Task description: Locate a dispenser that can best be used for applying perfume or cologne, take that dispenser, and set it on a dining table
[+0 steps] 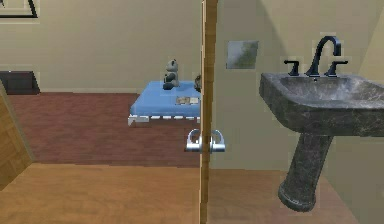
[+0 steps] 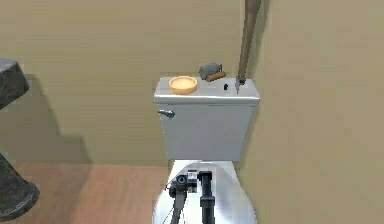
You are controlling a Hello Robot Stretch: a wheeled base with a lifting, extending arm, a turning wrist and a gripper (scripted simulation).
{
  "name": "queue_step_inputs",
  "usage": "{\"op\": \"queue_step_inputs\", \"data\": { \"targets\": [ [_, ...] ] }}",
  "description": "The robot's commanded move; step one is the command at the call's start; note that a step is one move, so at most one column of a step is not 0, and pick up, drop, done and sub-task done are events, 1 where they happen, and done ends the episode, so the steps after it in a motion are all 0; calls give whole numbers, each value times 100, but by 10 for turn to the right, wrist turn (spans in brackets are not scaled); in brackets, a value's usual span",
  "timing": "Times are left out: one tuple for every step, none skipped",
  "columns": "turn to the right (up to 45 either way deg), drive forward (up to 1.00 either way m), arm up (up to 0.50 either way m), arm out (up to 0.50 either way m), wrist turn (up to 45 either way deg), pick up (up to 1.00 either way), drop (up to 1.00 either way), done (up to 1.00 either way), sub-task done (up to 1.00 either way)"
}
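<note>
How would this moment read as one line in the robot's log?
gripper: seen against pale toilet lid, load unclear | grey toilet tank: round orange dish, small dark object

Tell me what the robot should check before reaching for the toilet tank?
1. Right thing picked: cannot tell; the small dark object on the grey toilet tank is a blob.
2. Gripper out at the tank: not ok; it shows nearer, at the pale toilet lid.
3. Gripper empty: cannot tell.
4. Room around the object: not ok; a round orange dish and a brown wooden stick stand close.
5. Wooden door open for leaving: ok.
</note>
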Motion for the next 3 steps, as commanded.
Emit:
{"op": "queue_step_inputs", "data": {
  "targets": [
    [0, 0, 0, 0, -150, 0, 0, 0, 0],
    [0, 0, -50, 0, 0, 0, 0, 0, 0],
    [-360, 0, 0, 0, 0, 0, 0, 0, 0]
  ]
}}
